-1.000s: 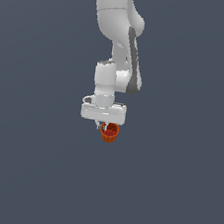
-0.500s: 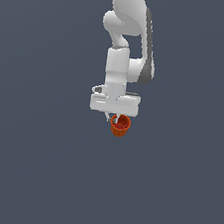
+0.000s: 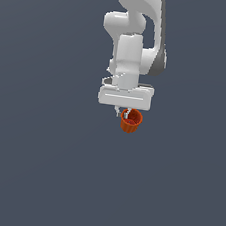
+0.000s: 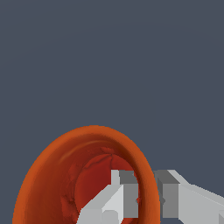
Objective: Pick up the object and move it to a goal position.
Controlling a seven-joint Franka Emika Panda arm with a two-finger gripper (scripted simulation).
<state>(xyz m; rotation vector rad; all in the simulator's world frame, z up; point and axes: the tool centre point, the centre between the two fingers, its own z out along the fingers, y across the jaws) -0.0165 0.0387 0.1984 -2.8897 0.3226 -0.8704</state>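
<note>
The object (image 3: 131, 122) is a small orange-red ribbed cup, hanging upright just under the white arm in the exterior view. My gripper (image 3: 127, 115) is shut on its rim. The wrist view looks down into the object (image 4: 57, 175), with its darker red inside showing. There, one finger sits inside the cup and the other outside, pinching the wall, with my gripper (image 4: 146, 194) closed on it. The cup is held in the air against a plain grey-blue background. No goal marker shows in either view.
The arm has carried the cup toward the exterior view's right and slightly upward over the last second. The grip on the cup's rim is unchanged.
</note>
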